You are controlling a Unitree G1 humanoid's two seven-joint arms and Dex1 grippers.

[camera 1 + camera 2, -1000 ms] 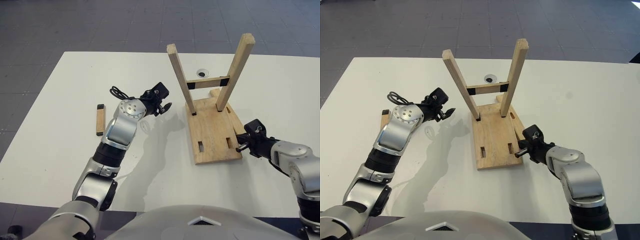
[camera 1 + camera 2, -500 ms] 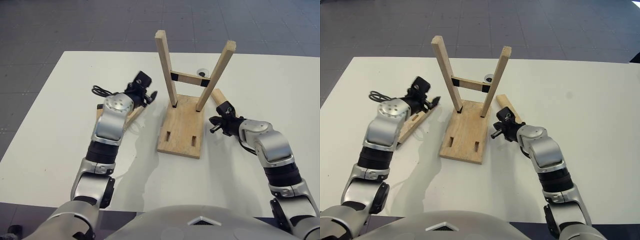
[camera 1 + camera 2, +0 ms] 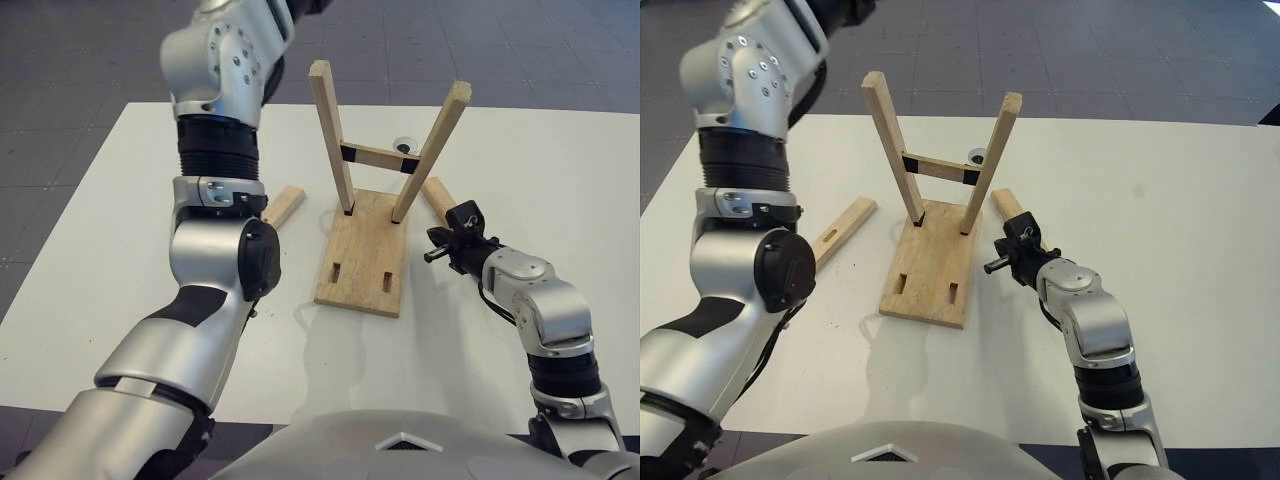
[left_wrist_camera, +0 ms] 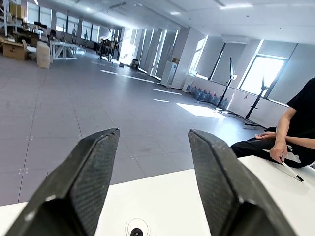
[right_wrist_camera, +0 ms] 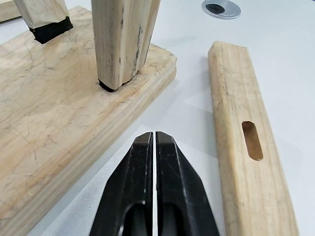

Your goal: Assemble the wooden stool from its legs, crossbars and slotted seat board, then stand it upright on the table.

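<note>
The slotted seat board point(image 3: 362, 255) lies flat mid-table with two legs point(image 3: 330, 135) point(image 3: 432, 150) standing in its far slots, joined by a crossbar point(image 3: 378, 157). One loose leg point(image 3: 283, 206) lies left of the board. Another loose leg point(image 3: 437, 195), slotted point(image 5: 241, 128), lies to its right. My right gripper point(image 3: 440, 250) is shut and empty, low over the table between the board's right edge point(image 5: 59, 113) and that loose leg. My left arm is raised high above the table. Its gripper point(image 4: 153, 135) is open, holding nothing, and faces the room beyond the far edge.
A round cable grommet point(image 3: 405, 145) sits in the white table point(image 3: 120, 200) behind the crossbar. Two free slots point(image 3: 338, 270) show in the board's near half. Bare tabletop lies to the far left, far right and front.
My left arm has swung up from beside the left loose leg to high above the table. The stool assembly shifted left a second ago. My right gripper stays by the board's right edge.
</note>
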